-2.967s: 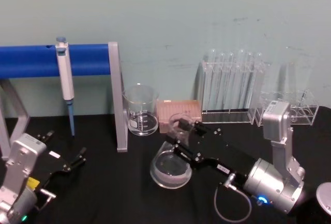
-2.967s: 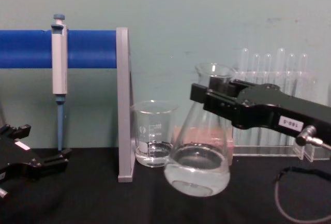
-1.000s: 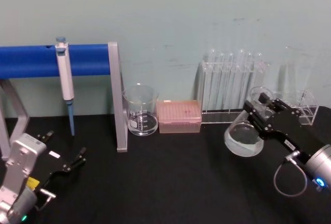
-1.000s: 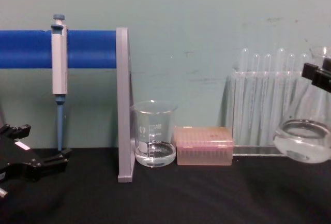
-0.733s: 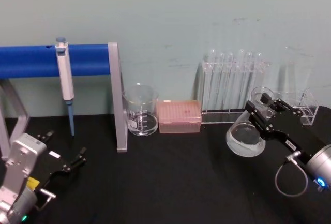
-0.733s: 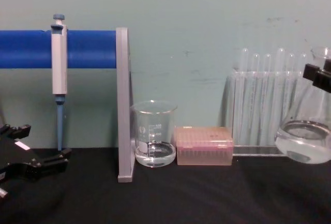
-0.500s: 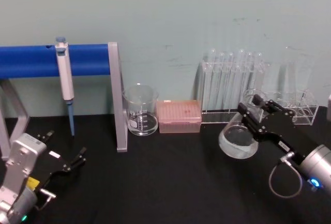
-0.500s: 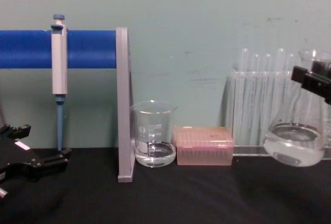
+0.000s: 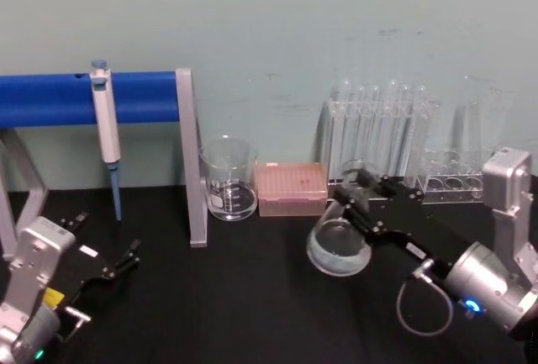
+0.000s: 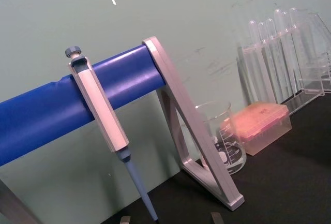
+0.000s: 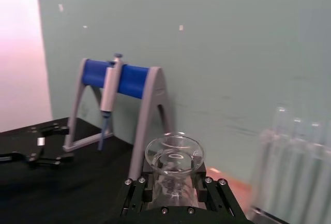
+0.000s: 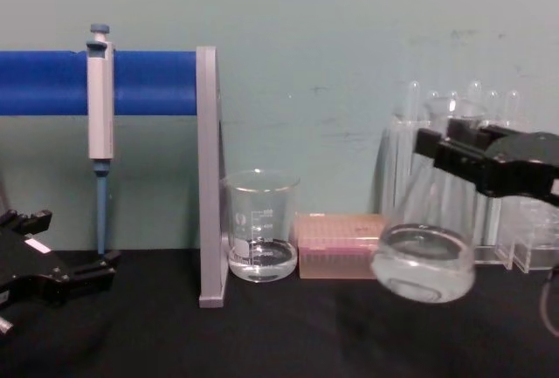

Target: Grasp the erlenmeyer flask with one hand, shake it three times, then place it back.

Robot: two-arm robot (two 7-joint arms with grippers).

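Flask point(image 9: 338, 245): clear glass cone with a shallow pool of clear liquid in the wide base; tilted, base lifted off the black table point(image 9: 235, 313).
Flask position: in front of the tube rack point(image 9: 377, 137), just right of the pink box point(image 9: 291, 187) as seen from the chest.
Right gripper point(image 9: 357, 192): clamped tight on the flask neck just under the flared rim; flask body hanging below and ahead of the jaws.
Left gripper point(image 9: 108, 236): parked low at the left, holding nothing, jaws spread.
Beaker point(image 9: 229, 177): upright beside the grey stand leg point(image 9: 192, 162), a little clear liquid at the bottom.
Pink box: lid on, contents not discernible.
Count: one flask, one beaker, one pink box, one pipette point(image 9: 104, 124) hung on the blue bar point(image 9: 50, 99), two clear racks; roughly six tubes, exact number uncertain.
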